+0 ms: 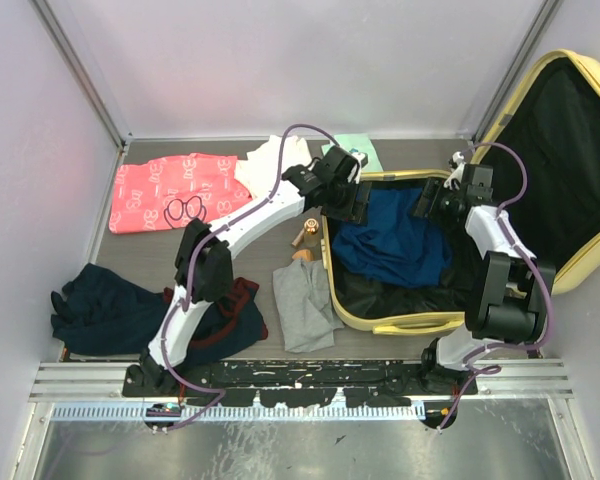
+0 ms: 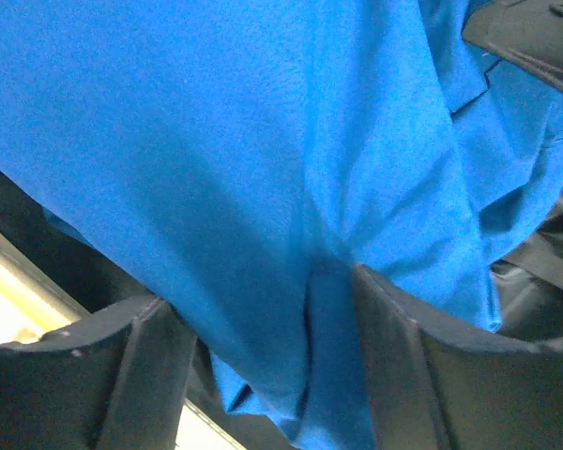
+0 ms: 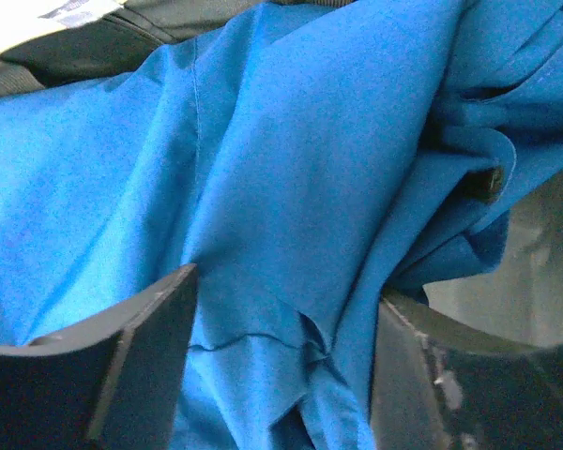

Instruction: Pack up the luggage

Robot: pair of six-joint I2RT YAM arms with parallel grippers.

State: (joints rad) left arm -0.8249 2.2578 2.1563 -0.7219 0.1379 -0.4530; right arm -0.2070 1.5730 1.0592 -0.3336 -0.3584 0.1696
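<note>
The pale yellow luggage (image 1: 390, 322) lies open at the right, with its black-lined lid (image 1: 580, 130) leaning back. A blue garment (image 1: 395, 240) lies crumpled inside it. My left gripper (image 1: 348, 200) is at the luggage's left rim, over the garment's left edge. In the left wrist view it (image 2: 258, 291) is open, with blue cloth (image 2: 263, 141) draped between its fingers. My right gripper (image 1: 430, 205) is over the garment's far right part. In the right wrist view it (image 3: 281, 291) is open, with blue cloth (image 3: 291, 169) between its fingers.
Left of the luggage lie a pink cloth (image 1: 175, 193), a white cloth (image 1: 265, 165), a pale green item (image 1: 358, 152), a grey cloth (image 1: 302, 300), a dark navy garment (image 1: 100, 310) and a dark red-trimmed one (image 1: 235, 315). A small brown object (image 1: 305, 235) lies beside the rim.
</note>
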